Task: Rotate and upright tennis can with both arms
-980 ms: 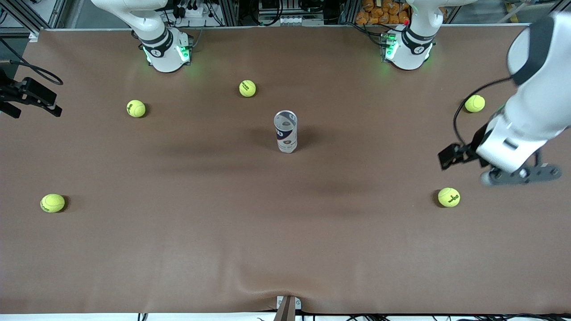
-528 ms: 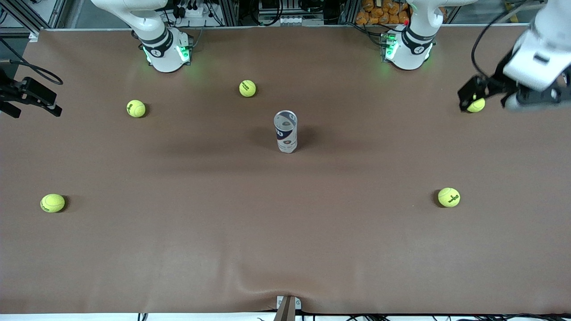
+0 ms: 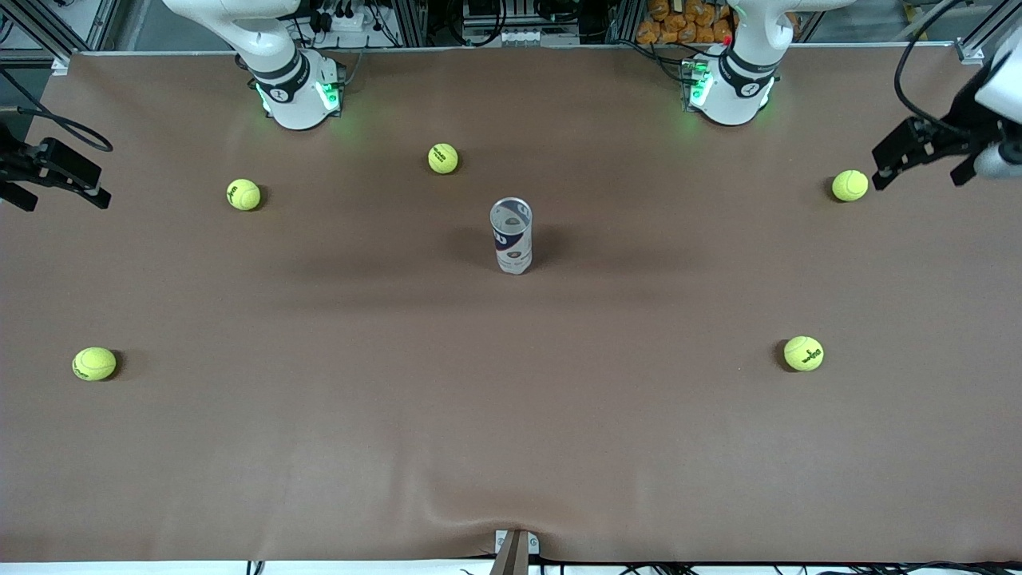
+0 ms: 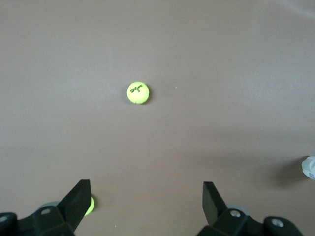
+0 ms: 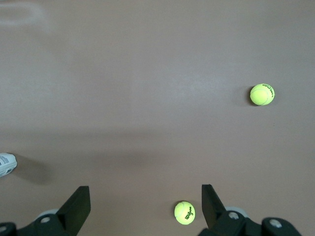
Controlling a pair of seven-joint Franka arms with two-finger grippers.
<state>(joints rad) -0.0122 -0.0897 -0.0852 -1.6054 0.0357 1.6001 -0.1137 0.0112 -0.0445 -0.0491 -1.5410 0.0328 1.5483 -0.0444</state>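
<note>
Mid-table tennis can point(image 3: 511, 235) upright, long axis vertical, left hand point(image 4: 142, 199) and right hand point(image 5: 145, 199) both spread wide, empty

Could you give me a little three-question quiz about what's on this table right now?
1. True or false: the tennis can stands upright on the table.
2. How many tennis balls lie on the table?
3. Which is open: A) only the left gripper, B) only the right gripper, C) both?

Key: 1 true. 2 five; the ball nearest the can lies farther from the front camera than it. 3 C; both jaws stand wide apart, holding nothing.
</note>
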